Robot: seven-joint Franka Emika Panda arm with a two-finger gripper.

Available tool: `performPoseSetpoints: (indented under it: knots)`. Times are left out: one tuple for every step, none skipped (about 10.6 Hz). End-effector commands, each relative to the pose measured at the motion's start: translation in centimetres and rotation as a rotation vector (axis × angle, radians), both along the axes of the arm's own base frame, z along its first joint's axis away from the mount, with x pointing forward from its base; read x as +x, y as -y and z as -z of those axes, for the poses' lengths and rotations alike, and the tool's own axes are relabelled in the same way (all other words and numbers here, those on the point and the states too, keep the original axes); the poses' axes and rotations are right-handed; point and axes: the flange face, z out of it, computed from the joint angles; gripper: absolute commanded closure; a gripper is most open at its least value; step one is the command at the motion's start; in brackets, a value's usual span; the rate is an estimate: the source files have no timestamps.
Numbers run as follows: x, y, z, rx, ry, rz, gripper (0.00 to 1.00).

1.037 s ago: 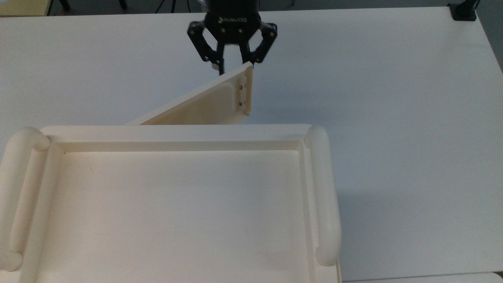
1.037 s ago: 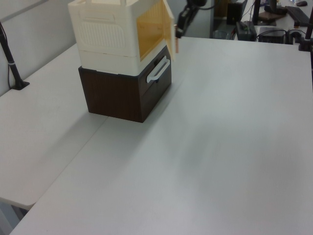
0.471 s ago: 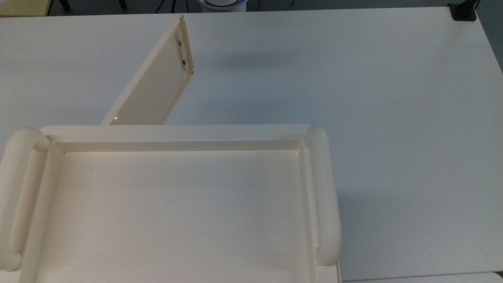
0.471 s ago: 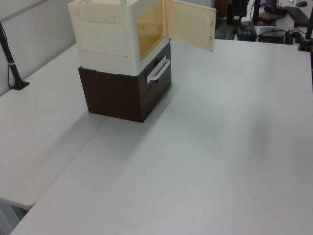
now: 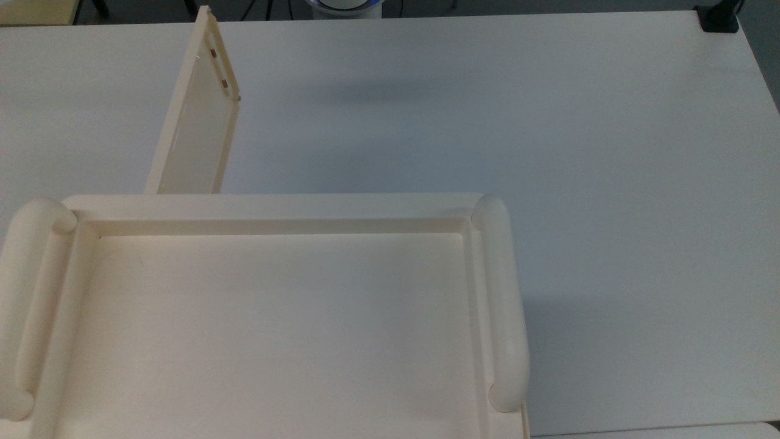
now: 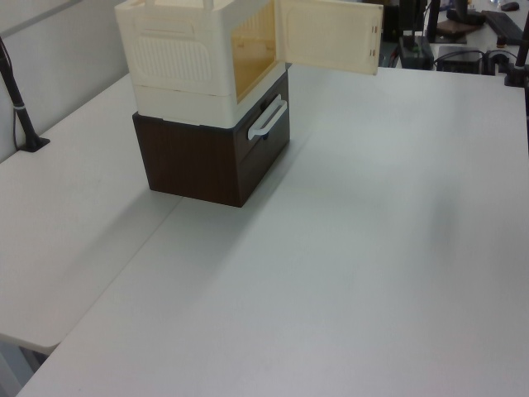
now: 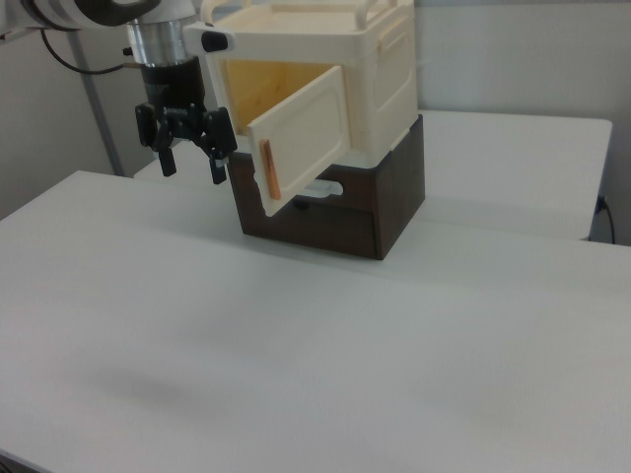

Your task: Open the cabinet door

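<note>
The cabinet (image 5: pixel 274 206) fills the top view's lower left, its recessed tray top edged by rounded rails. The cabinet door (image 5: pixel 195 122) stands swung wide out from the front, two small brown bits near its free edge. In the left view the cabinet door (image 6: pixel 331 35) hangs open off the cream cabinet (image 6: pixel 178 58), baring a yellowish inside. In the right view my gripper (image 7: pixel 193 169) hangs open and holds nothing, just off the free edge of the cabinet door (image 7: pixel 306 133), on the right view's left.
The cabinet sits on a dark brown drawer unit (image 6: pixel 198 161) with a white handle (image 6: pixel 266 120). The white table (image 5: pixel 487 122) stretches wide in front of it. A black clamp (image 5: pixel 719 15) sits at its far corner, a black pole (image 6: pixel 16 99) at the left view's left.
The door has swung much wider open. My gripper, at the door's free edge a second ago, has let go and drawn back out of the top view.
</note>
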Motion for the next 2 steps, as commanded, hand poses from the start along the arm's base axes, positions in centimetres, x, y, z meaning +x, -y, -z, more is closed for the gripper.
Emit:
performPoseSetpoints:
  knots:
    - [-0.28, 1.17, -0.01, 0.014, 0.031, -0.022, 0.0]
    - [-0.23, 1.17, 0.22, 0.015, 0.027, -0.022, 0.0]
